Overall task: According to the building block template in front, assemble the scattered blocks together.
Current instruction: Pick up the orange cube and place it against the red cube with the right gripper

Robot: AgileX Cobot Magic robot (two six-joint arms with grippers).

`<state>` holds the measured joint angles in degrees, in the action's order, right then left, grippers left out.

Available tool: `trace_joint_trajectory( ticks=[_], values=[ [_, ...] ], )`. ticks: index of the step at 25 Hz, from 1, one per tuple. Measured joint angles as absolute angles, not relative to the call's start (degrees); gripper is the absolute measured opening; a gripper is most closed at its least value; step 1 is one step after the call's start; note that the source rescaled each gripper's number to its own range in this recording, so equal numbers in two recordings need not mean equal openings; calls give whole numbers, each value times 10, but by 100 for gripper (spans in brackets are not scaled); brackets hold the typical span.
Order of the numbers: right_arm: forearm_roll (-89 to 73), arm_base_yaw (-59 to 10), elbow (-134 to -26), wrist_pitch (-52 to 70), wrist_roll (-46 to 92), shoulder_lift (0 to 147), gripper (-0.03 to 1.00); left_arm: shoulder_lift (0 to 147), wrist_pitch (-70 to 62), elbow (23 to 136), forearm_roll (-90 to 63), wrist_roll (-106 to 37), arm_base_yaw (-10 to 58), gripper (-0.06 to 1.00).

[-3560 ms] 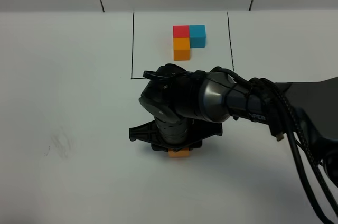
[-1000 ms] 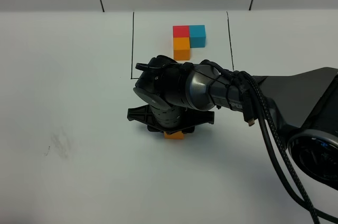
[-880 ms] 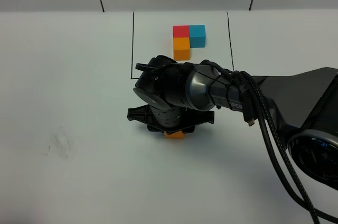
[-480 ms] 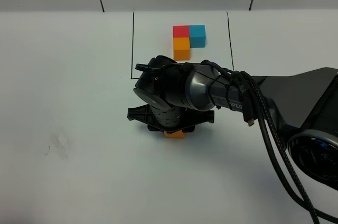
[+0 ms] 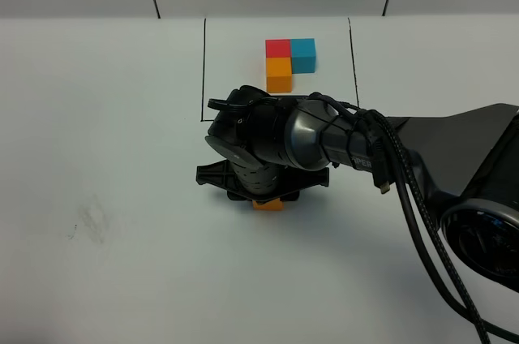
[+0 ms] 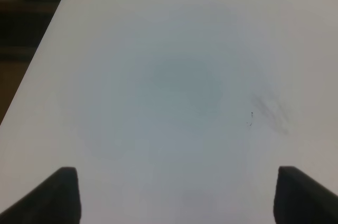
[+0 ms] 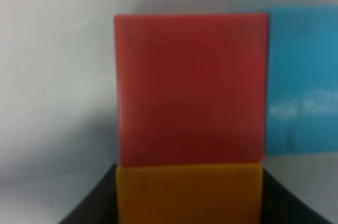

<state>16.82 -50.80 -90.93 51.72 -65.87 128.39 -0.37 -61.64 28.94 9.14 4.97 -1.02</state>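
Loose cubes: three, all the same size, one red cube, one sky-blue cube and one orange cube.
Their fit: in the right wrist view the red one sits flush against the orange one, and the sky-blue one touches the red one's side, so the three make an L with red at the corner.
Their place: on the white worktop, in front of the drawn frame; from above only a sliver of the orange cube peeks out under the arm, the other two are hidden.
Template: one building block template, three cubes joined in an L, red at the corner, blue to its right, orange in front of it, at the far side of the worktop.
Frame: one thin black rectangle drawn round the template.
Right gripper: low over the loose cubes, its dark fingers clamped on either side of the orange cube.
Left gripper: fingertips spread well apart over bare worktop, holding nothing; it cannot be seen from above.
Marks: one faint grey smudge on the worktop, well to the left of the cubes.
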Motion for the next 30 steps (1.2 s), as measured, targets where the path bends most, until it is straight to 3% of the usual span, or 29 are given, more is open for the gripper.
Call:
trace_joint_trajectory(
  ticks=[16,24,30],
  values=[
    [152,-505,-910,514,-634,1284,30,-4,-616,289,91,49,-10,67],
    [141,-505,-962,575,-593,1291,53,-4,-616,289,91,49,-10,67],
    [136,-505,-1022,663,-592,1292,85,-4,-616,289,91,49,-10,67]
  ],
)
